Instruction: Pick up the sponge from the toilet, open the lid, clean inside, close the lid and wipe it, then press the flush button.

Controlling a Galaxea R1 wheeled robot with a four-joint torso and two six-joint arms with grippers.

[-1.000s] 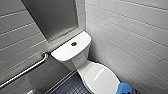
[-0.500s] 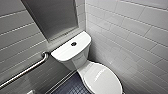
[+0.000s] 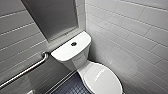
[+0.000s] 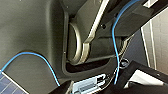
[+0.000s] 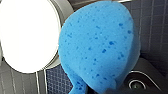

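Bright blue porous sponge [image 5: 97, 45] pinched at narrowed end in my right gripper [image 5: 106, 89], hanging near glossy white oval lid [image 3: 103, 80]. Lid down. My read: lid-opening step. Next needs purchase under lid's front rim.

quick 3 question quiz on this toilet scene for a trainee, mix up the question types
1. True or false: the lid is closed.
2. Fill in: the right wrist view shows the ____ sponge close up.
3. The flush button sits on: A the tank top, B the lid, C the sponge.

Key: 1 true. 2 blue. 3 A.
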